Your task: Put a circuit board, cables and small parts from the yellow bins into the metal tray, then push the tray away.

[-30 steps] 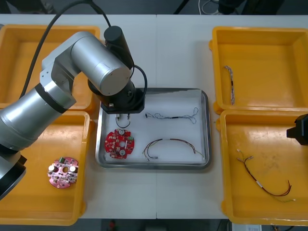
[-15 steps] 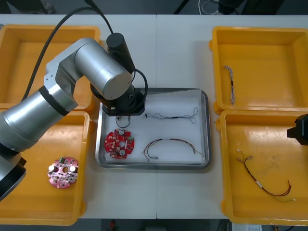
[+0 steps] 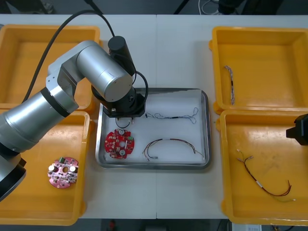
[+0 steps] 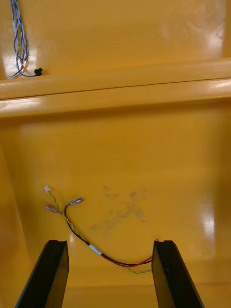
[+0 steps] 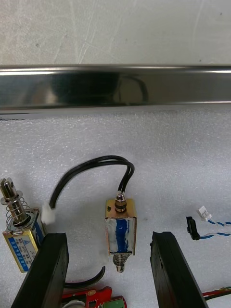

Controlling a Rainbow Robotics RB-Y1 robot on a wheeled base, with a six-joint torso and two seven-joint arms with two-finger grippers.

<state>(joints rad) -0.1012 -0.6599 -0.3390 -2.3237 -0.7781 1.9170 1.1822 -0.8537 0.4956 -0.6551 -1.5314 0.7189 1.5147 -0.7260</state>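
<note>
The left gripper (image 5: 109,238) is released, its black fingers wide apart on either side of a small metal part (image 5: 120,227). The part lies on the metal tray (image 3: 207,126) floor, left of centre in the front view, just above the red circuit board (image 3: 120,143). My worry is that, in lifting away, a finger snags the black cable (image 5: 91,168) (it loops close by) and drags the part. The right gripper (image 4: 109,245), also spread, hovers over the lower-right yellow bin (image 3: 225,192). The tray's white lining looks grainy; the light table (image 3: 159,53) surrounds it, with dark floor at the top edge.
</note>
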